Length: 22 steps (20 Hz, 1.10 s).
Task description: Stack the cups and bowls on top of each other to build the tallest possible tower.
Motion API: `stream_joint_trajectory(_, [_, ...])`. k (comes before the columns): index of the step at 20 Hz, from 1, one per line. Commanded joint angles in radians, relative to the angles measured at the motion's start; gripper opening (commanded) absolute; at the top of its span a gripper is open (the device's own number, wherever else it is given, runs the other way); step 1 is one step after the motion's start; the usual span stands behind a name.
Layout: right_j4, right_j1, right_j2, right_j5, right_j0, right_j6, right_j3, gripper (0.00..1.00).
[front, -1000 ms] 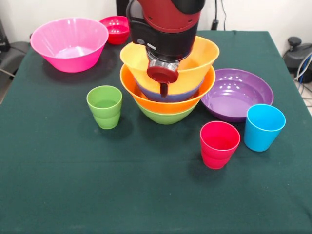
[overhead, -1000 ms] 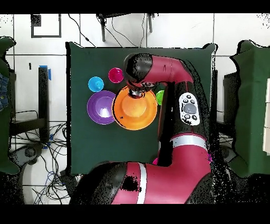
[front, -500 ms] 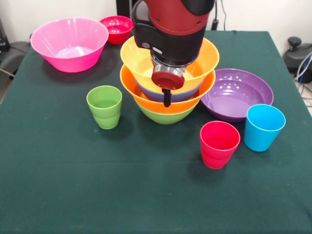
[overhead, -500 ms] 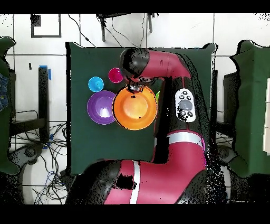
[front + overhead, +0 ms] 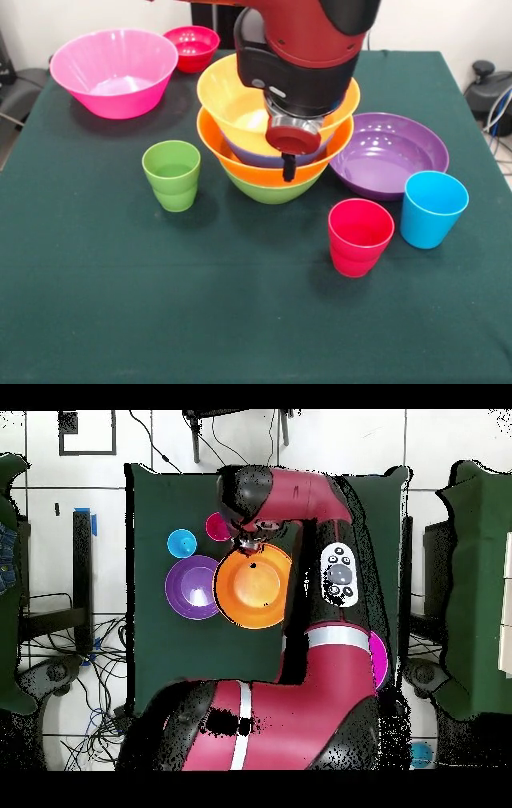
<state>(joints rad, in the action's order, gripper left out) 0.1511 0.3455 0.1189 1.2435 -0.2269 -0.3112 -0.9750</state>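
1. Front view: the tower (image 5: 276,136) stands mid-tabletop (image 5: 120,304), 4 bowls nested as far as I can see: a green base, an orange bowl, a bluish-purple one showing only as a sliver, and a yellow-orange bowl on top, sitting a little tilted.
2. Front view: the claw (image 5: 289,166) hangs in front of the tower's near rim; only a dark tip shows below the red wrist disc, so I cannot tell how far open it is or whether it holds anything.
3. Front view, still loose: the pink bowl (image 5: 114,72) and small red bowl (image 5: 192,46) at the far corner, the purple bowl (image 5: 389,154) just beside the tower, plus 3 cups, green (image 5: 172,174), red (image 5: 360,237) and blue (image 5: 433,208). By my count, roughly half the pieces are stacked.
4. Front view, room: the near half of the tabletop is open; the purple bowl and the red and blue cups crowd one side of the tower (tight for a sideways approach).
5. Overhead view: the arm (image 5: 300,494) covers the green cup side; the top bowl (image 5: 254,586) touches the purple bowl (image 5: 192,587) in outline, and the blue cup (image 5: 182,543) and red cup (image 5: 217,526) sit near it, all well inside the tabletop edges.
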Motion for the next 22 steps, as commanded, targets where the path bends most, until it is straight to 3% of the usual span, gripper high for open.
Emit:
stream_joint_trajectory(1, [-0.026,-0.001,0.042,0.185,0.033,-0.218,0.101,1.0])
stream_joint_trajectory(4, [-0.049,0.005,0.052,0.181,0.032,-0.232,0.092,1.0])
stream_joint_trajectory(10, [-0.101,-0.014,0.069,-0.024,0.027,-0.262,0.026,1.0])
stream_joint_trajectory(18, [-0.177,-0.014,0.066,-0.177,0.053,-0.34,-0.071,1.0])
stream_joint_trajectory(22, [-0.208,-0.007,0.04,-0.268,0.088,-0.431,-0.138,1.0])
